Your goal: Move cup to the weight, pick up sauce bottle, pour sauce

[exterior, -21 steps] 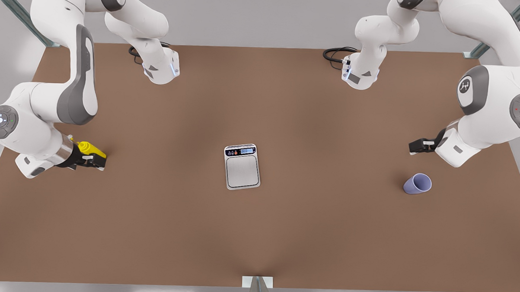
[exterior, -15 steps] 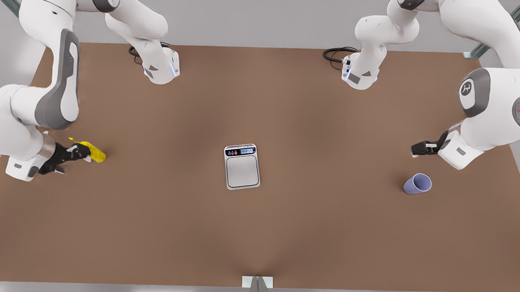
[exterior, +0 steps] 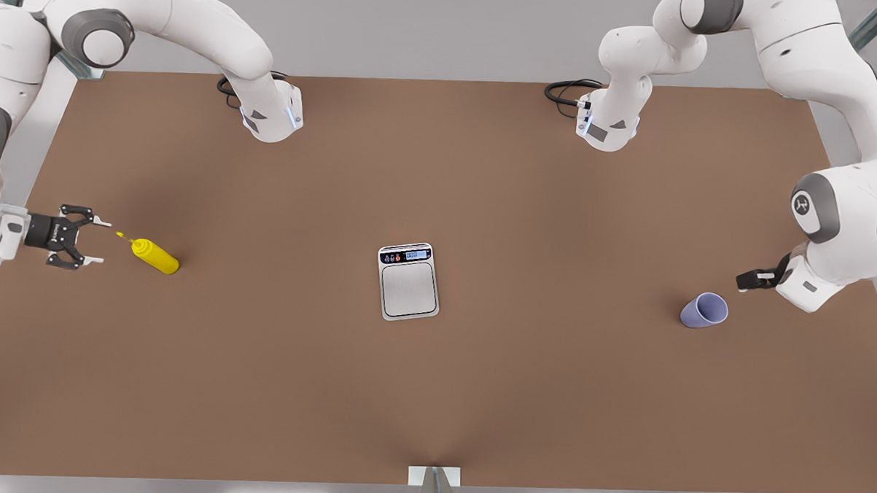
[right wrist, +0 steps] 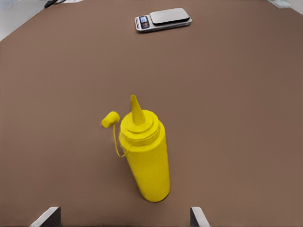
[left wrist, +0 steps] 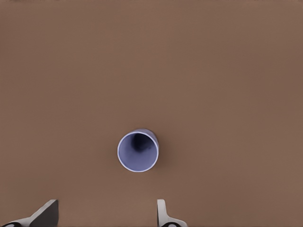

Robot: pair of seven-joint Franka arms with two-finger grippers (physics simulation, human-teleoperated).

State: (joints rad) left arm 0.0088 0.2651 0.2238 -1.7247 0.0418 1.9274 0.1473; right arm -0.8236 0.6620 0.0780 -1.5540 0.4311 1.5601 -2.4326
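Observation:
The yellow sauce bottle point(exterior: 155, 256) stands upright on the brown table at the front view's left, its small cap hanging off a strap. My right gripper point(exterior: 97, 242) is open just beyond the bottle's nozzle side and not touching it; in the right wrist view the bottle point(right wrist: 144, 156) stands ahead of the gripper point(right wrist: 123, 218). The lavender cup point(exterior: 705, 310) stands at the front view's right. My left gripper point(exterior: 745, 281) hovers beside it. In the left wrist view the cup point(left wrist: 138, 150) lies below and ahead of the open gripper point(left wrist: 104, 218). The weight point(exterior: 408, 281) sits mid-table.
The weight point(right wrist: 163, 19) also appears far behind the bottle in the right wrist view. Both arm bases point(exterior: 271, 116) point(exterior: 607, 125) and their cables sit at the table's far edge. A metal bracket point(exterior: 434, 478) marks the near edge.
My right gripper has drawn back from the sauce bottle toward the table's edge, and the bottle stays in place. My left gripper has shifted toward the front view's right and nearer the cup.

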